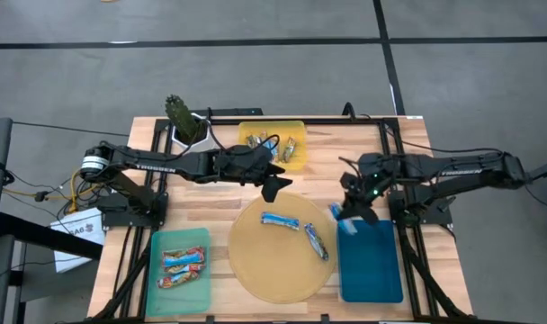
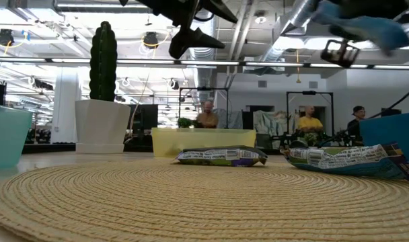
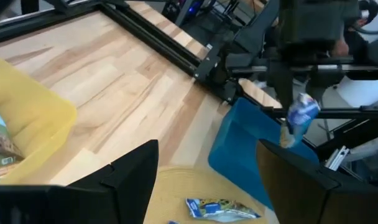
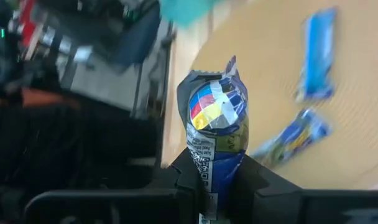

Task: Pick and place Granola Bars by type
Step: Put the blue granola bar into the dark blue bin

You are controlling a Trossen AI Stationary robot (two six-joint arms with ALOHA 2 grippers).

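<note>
My right gripper [image 1: 349, 209] is shut on a blue-white granola bar [image 4: 214, 121] and hovers over the far left corner of the blue tray [image 1: 374, 270]. My left gripper [image 1: 275, 185] is open and empty. It hangs above the far edge of the round woven mat [image 1: 255, 270]. Two blue bars [image 1: 280, 220] [image 1: 317, 241] lie flat on the mat. Brownish-gold bars [image 1: 278, 144] lie in the yellow tray [image 1: 296, 128]. Three bars with red and orange [image 1: 182, 267] lie in the teal tray [image 1: 194, 236]. My right gripper pinches the blue-white bar by one end [image 4: 215, 169] between its two fingers [image 4: 188, 177]. The fingers point down at it from above. The bar hangs below them [image 3: 299, 118], lifted clear over the blue tray's far left corner.
A potted cactus [image 1: 179, 115] stands at the table's far edge, left of the yellow tray. Black frame rails [image 1: 395, 148] run along the table's sides. Bare wood lies between the yellow tray and the blue tray. People [image 2: 309, 123] sit in the room behind.
</note>
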